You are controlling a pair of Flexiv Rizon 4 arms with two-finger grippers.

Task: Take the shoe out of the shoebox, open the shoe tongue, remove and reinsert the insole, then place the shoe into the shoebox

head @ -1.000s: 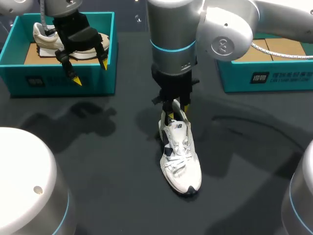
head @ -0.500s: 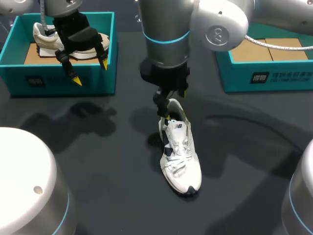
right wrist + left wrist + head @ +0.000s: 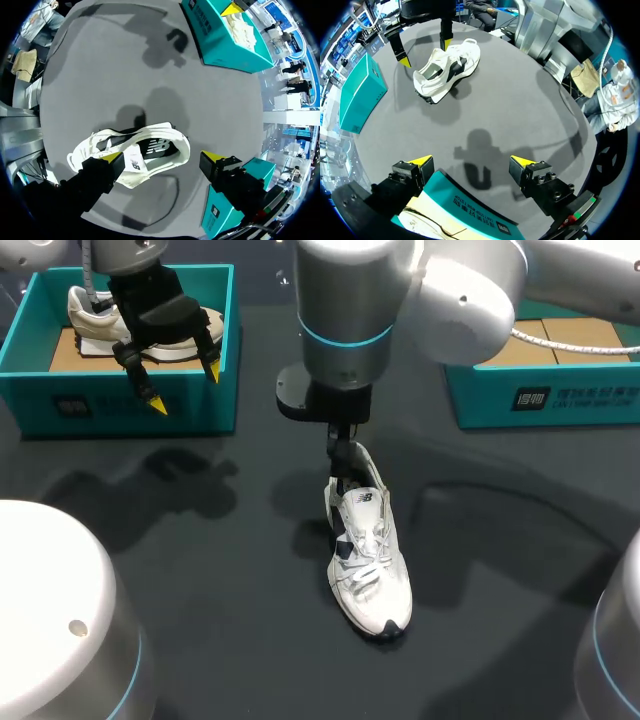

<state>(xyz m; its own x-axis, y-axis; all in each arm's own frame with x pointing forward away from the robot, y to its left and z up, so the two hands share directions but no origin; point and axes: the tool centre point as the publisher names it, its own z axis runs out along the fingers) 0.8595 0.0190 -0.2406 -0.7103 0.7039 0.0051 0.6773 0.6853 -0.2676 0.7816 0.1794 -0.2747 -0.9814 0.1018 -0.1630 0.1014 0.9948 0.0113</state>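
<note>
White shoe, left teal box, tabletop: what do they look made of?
Shoe: white textile-looking upper with smoother, leather-like overlays and dark panels, woven laces; matte. Box: probably printed cardboard, given its thin straight teal walls and brown paperboard floor. Table: dark grey and matte, with soft shadows and no glare; mat or laminate, cannot tell.

Lit brightly and evenly from overhead; throws soft-edged, overlapping shadows onto the dark matte tabletop (image 3: pixel 200 570); leaves a mild sheen on the right arm (image 3: pixel 350 300) and its silver casing; keeps the white shoe (image 3: pixel 368 560) bright without glare; darkens the tabletop just beside it.
</note>
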